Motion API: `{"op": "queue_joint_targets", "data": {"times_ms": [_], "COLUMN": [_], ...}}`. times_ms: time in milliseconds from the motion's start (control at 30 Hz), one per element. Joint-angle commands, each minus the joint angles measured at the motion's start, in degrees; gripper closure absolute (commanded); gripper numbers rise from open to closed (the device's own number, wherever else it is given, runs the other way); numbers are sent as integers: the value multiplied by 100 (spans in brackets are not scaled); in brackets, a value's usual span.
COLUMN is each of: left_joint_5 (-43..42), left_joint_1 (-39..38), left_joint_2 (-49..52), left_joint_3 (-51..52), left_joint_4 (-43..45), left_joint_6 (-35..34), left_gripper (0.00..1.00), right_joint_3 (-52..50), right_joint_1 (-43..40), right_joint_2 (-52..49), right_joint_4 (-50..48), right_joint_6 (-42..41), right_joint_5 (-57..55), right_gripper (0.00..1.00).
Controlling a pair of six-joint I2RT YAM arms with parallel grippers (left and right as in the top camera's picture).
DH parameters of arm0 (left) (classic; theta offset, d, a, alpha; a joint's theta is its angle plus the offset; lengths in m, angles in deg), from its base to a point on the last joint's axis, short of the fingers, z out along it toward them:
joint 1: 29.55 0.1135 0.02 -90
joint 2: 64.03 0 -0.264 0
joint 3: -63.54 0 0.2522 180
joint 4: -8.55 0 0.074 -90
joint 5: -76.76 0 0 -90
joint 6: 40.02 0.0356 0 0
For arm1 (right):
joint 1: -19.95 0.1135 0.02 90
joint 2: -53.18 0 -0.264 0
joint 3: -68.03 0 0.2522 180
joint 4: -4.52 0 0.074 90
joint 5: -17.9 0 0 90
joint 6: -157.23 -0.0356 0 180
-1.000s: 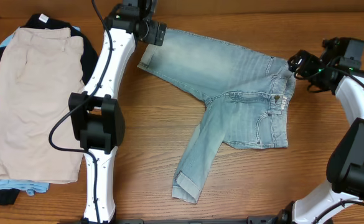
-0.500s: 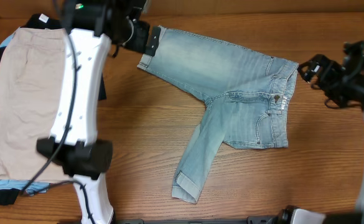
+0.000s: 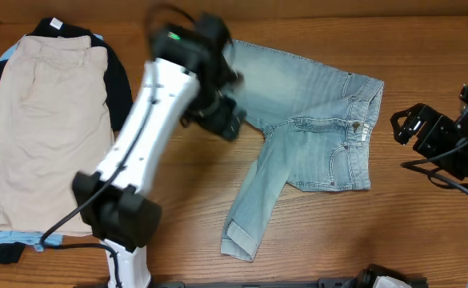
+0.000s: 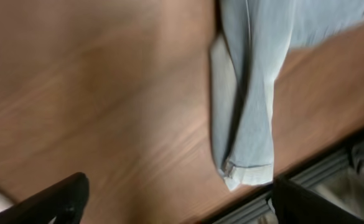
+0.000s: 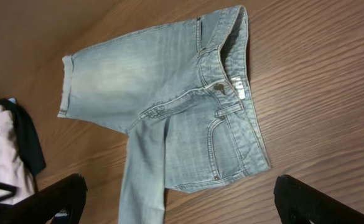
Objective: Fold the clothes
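Observation:
Light blue jeans (image 3: pixel 306 136) lie spread flat on the wooden table, waistband at the right, one leg toward the back left, the other leg (image 3: pixel 254 204) toward the front. The jeans fill the right wrist view (image 5: pixel 169 118), and the front leg's cuff (image 4: pixel 247 124) shows in the left wrist view. My left gripper (image 3: pixel 224 118) hovers over the bare wood left of the crotch, open and empty. My right gripper (image 3: pixel 416 128) is open and empty, to the right of the waistband and clear of the cloth.
A stack of folded clothes lies at the far left, with beige trousers (image 3: pixel 46 128) on top of black (image 3: pixel 120 84) and light blue garments. The table's front edge (image 4: pixel 331 165) runs close to the jeans cuff.
My left arm has swung from the far leg's cuff at the back toward the middle of the table. My right gripper has drawn back from the waistband to the right and front.

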Motion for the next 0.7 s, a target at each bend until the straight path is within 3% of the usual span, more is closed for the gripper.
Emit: {"op": "queue_joint_targets", "data": {"times_ms": [0,233,400,533,667], "left_joint_5": [-435,-1362,-1362,-1353,-1362], "left_joint_1": [-240,-767,-1080,-1064,-1034], "left_joint_2": [-42,-610,-1121,-1318,-1355], "left_joint_3": [975,3126,4341,4944,5084], "left_joint_4": [391,2052,2957,3289,3239], "left_joint_6": [-20,540,365,122,96], "left_gripper": [8,10,10,17,30], "right_joint_3": [42,42,42,42,42], "right_joint_1": [-11,-11,-11,-11,-11], "right_joint_2": [-15,-251,-437,-487,-487], "right_joint_4": [-72,-61,-61,-63,-66], "right_joint_6": [216,236,234,236,236], "right_joint_5": [-59,-59,-57,-57,-57], "right_gripper": [2,5,7,7,7]}}
